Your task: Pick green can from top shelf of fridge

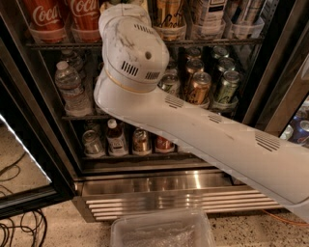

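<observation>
Arm (pixel 203 135) reaching into the open fridge (pixel 277 72)

Near, a clear bin (pixel 159 230) sits before the steel grille (pixel 145 185). On the far top shelf (pixel 212 42) the arm's round joint hides the gripper, so I cannot tell its grasp. Only a pale edge of the green can (pixel 109 4) shows, right of the Coca-Cola cans (pixel 48 17).

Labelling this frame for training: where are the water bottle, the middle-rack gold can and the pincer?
water bottle (pixel 71 89), camera view, on its clear body.
gold can (pixel 197 89), camera view, on its side wall.
pincer, camera view: unseen, beyond the raised end of the arm (pixel 207 132).
</observation>
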### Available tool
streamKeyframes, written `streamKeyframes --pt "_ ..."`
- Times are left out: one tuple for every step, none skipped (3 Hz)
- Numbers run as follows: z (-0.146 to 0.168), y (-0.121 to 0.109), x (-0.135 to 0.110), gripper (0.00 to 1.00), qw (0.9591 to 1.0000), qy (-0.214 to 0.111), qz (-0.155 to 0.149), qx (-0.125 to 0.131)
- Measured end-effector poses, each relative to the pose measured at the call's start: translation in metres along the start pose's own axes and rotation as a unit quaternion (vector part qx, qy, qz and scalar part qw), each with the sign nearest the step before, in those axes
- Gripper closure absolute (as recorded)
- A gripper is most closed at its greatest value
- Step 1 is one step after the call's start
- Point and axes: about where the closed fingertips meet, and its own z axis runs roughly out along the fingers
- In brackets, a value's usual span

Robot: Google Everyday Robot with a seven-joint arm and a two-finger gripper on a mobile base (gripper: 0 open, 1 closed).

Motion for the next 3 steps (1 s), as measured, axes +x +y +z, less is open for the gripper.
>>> streamKeyframes --pt "-0.002 -0.001 -0.025 1.0 0.9994 -0.023 0.015 -0.022" --pt "-0.005 0.002 -0.048 1.0 0.9964 -0.047 0.036 -0.061" --pt "-0.017 0.001 -0.067 1.0 0.9892 -0.061 0.062 -0.118"
